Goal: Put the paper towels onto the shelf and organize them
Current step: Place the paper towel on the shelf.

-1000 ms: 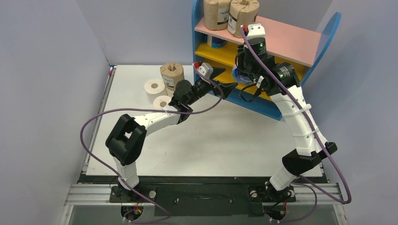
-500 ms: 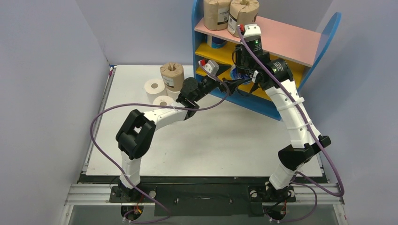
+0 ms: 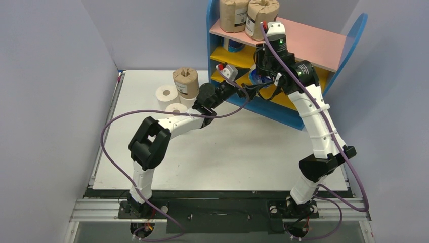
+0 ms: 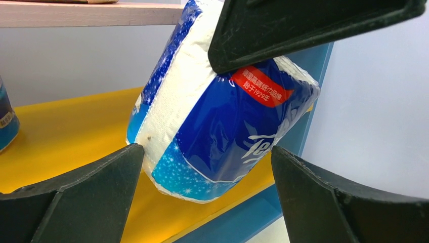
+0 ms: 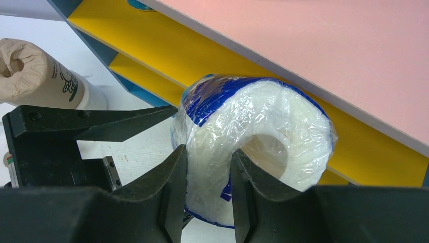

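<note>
On the tabletop's (image 3: 227, 152) left side, a brown-wrapped roll (image 3: 185, 81) and three white rolls (image 3: 166, 94) stand unshelved. Next, the left arm stretches low toward the shelf (image 3: 308, 43), its hand (image 3: 248, 91) spread wide either side of the tilted Tempo roll (image 4: 217, 116), probably to steady it. Rightmost, the right arm arches down, its hand (image 5: 208, 157) pinching the roll's wall through the core, above a yellow board (image 4: 66, 131).

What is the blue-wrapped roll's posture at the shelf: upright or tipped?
Tipped. The blue-wrapped roll leans at a slant over the yellow board, pinched by the right gripper, one finger inside its core, one outside.
</note>
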`<state>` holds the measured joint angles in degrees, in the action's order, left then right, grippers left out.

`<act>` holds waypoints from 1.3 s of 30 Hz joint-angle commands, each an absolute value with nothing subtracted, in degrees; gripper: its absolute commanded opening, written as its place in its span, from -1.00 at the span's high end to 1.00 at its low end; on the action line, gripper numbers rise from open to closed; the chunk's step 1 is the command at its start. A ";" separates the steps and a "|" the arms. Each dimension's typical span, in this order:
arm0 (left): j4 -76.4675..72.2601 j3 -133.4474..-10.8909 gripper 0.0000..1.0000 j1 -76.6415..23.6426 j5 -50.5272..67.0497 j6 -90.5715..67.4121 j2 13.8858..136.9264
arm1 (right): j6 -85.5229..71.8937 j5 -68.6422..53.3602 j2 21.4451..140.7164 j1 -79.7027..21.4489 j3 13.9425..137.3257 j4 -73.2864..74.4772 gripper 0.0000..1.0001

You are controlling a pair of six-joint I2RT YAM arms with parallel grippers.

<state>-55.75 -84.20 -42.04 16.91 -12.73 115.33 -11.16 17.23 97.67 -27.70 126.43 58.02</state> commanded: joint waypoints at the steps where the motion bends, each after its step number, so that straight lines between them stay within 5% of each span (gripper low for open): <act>1: -57.44 -88.10 -0.93 -42.33 17.64 -10.75 117.14 | -11.29 16.38 98.32 -27.09 130.39 54.83 0.47; 13: -57.43 -93.27 -0.93 -42.35 18.78 -12.57 121.28 | -12.22 13.68 99.89 -26.58 131.61 54.93 0.38; 39: -58.22 -96.50 -1.00 -42.32 17.98 -13.86 122.53 | -16.37 12.21 94.57 -25.71 126.05 50.50 -0.30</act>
